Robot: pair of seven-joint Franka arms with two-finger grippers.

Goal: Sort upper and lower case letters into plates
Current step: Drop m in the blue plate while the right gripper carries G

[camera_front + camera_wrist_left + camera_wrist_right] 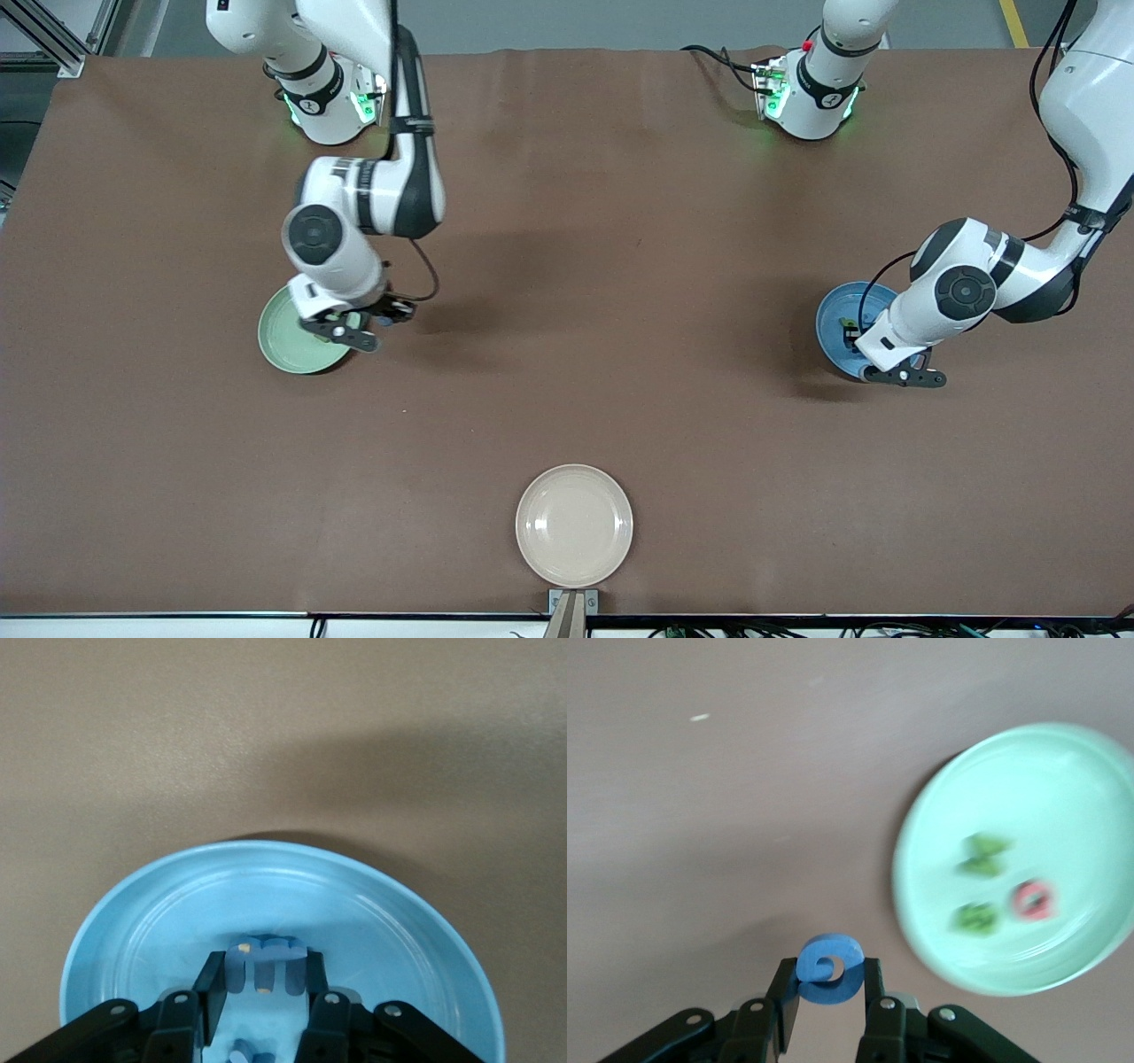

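A brown table (567, 266) carries 3 plates. The left gripper (263, 979) pinches a blue letter (266, 964) over the blue plate (159, 921); the right gripper (829, 985) clamps a blue round letter (828, 967) beside the green plate (1063, 797).

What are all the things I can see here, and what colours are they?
green plate: one, mint, toward the right arm's end of the table.
blue plate: one, bright blue, toward the left arm's end.
cream plate: one, nearest the front camera.
letters in green plate: three, two green, one red.
blue letter m: one, held over blue plate.
blue round letter: one, held beside green plate.
left gripper: shut on m.
right gripper: shut on round letter.
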